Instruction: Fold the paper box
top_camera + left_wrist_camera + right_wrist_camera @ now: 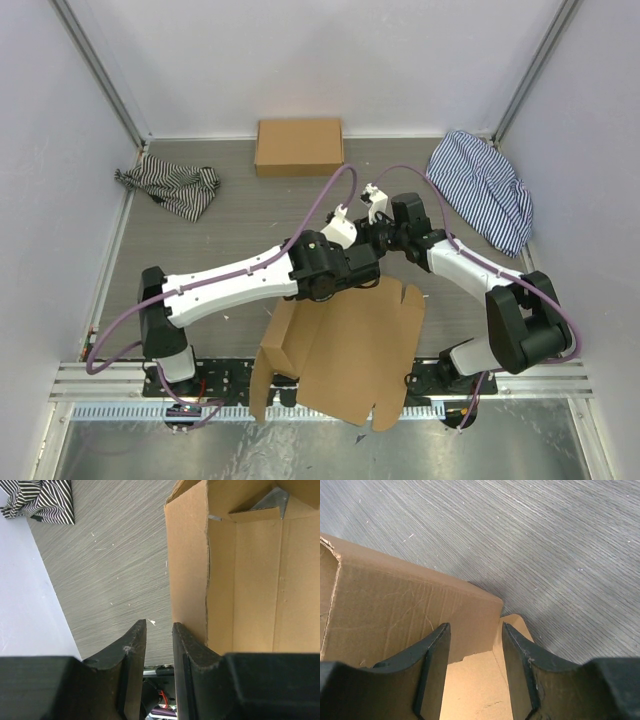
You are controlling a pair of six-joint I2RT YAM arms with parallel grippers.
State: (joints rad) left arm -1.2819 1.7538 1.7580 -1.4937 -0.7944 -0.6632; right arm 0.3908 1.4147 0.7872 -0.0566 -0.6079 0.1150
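The paper box (350,350) is a plain brown cardboard die-cut piece at the near edge, between the arm bases. Its left side is raised into walls and flaps, and its right panel lies flatter. My left gripper (367,272) hangs over its far edge. In the left wrist view, the left gripper (159,623) is narrowly open, with only table between the fingers. A raised cardboard wall (190,570) stands beside the right finger. My right gripper (388,238) is next to the left one. In the right wrist view, the right gripper (475,626) is open above a box corner (395,605) and holds nothing.
A neat low brown box (299,146) sits at the back centre. A black-and-white striped cloth (170,187) lies at the back left and also shows in the left wrist view (40,500). A blue striped cloth (482,187) lies at the back right. White walls enclose the table.
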